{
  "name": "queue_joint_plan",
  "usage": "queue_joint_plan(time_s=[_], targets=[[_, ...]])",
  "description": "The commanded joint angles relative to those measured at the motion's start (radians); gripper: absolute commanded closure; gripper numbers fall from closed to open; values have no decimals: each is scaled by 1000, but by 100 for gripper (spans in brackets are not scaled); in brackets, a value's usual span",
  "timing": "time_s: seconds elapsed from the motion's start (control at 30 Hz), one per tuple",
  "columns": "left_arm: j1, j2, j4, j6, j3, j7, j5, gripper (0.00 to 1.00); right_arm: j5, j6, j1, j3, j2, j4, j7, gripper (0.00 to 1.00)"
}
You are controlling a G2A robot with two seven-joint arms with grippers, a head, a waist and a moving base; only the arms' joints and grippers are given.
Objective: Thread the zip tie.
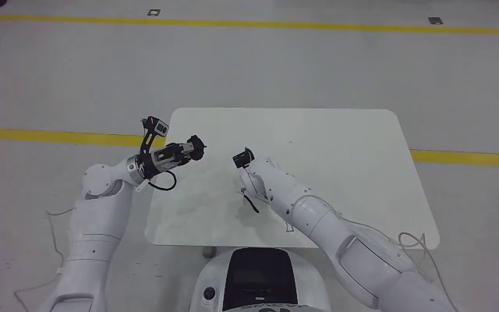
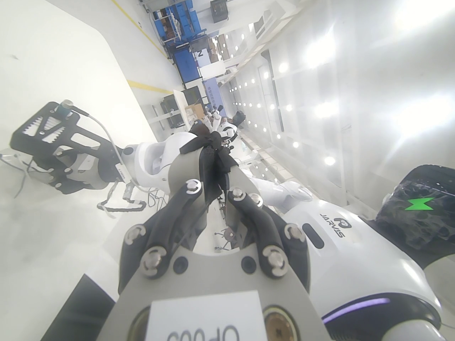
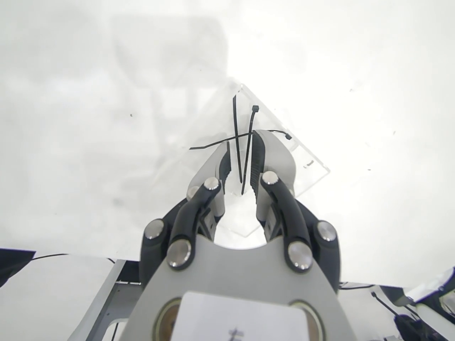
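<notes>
Three black zip ties lie crossed in a shallow clear tray on the white table. My right gripper points down over the tray and is nearly closed. Its fingers stand on either side of two of the ties, close above them. A black cable sticks out beside the right wrist in the top view. My left gripper is held up above the table's left part, pointing toward the right arm. Its black-wrapped fingertips are pressed together, and I see no tie between them.
The right arm's wrist with its black camera bracket hangs over the table in the left wrist view. The table's far and right parts are bare. A yellow floor line runs beyond the table.
</notes>
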Motion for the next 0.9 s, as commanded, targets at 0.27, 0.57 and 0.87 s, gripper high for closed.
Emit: queue_joint_plan(time_s=[0.27, 0.57, 0.87], targets=[[0, 0, 0, 0, 0, 0, 0, 100, -56, 0, -12, 49, -30, 44, -6, 96], [0, 0, 0, 0, 0, 0, 0, 100, -98, 0, -16, 86, -52, 74, -16, 93], [0, 0, 0, 0, 0, 0, 0, 100, -129, 0, -20, 118, -68, 89, -19, 91]])
